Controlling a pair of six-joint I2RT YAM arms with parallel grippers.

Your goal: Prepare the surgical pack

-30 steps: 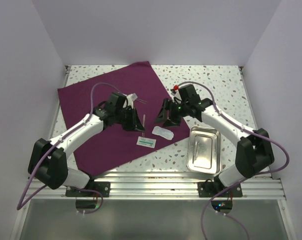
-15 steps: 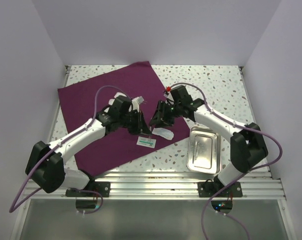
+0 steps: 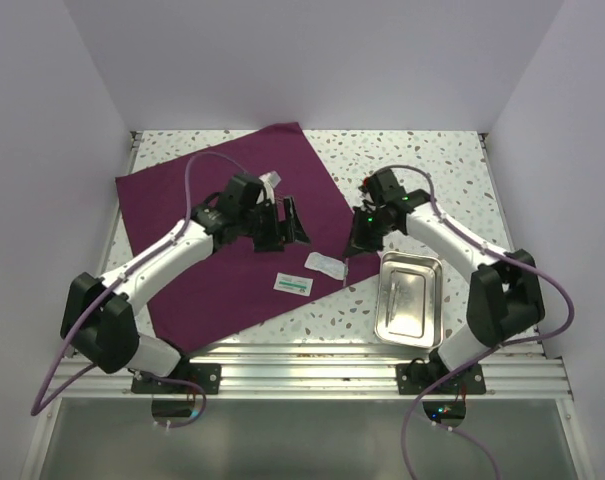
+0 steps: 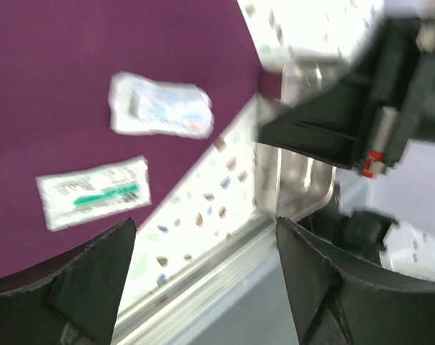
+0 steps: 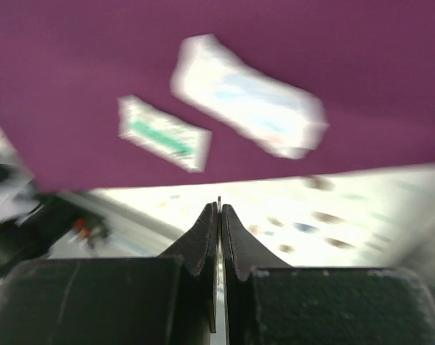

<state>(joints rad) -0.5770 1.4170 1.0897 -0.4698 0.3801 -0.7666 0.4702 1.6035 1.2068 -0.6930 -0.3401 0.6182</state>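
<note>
Purple square cloth (image 3: pixel 232 230) is spread flat on the speckled table (image 3: pixel 432 170). A green-striped white packet (image 3: pixel 293 285) and a white gauze packet (image 3: pixel 326 264) lie near its front corner. The shiny rectangular steel tray (image 3: pixel 434 300) sits off the cloth, just to the right.

Looks like a handoff just happened. Half a second ago the left gripper (image 3: pixel 285 226) was pinched shut right up against the right one; now its jaws are spread wide and empty. The right gripper (image 5: pixel 219 208) has clamped fully and seems to be pinching a thin metal instrument (image 3: pixel 345 276). My guess is it goes in the tray next, so packing's barely begun.
</note>
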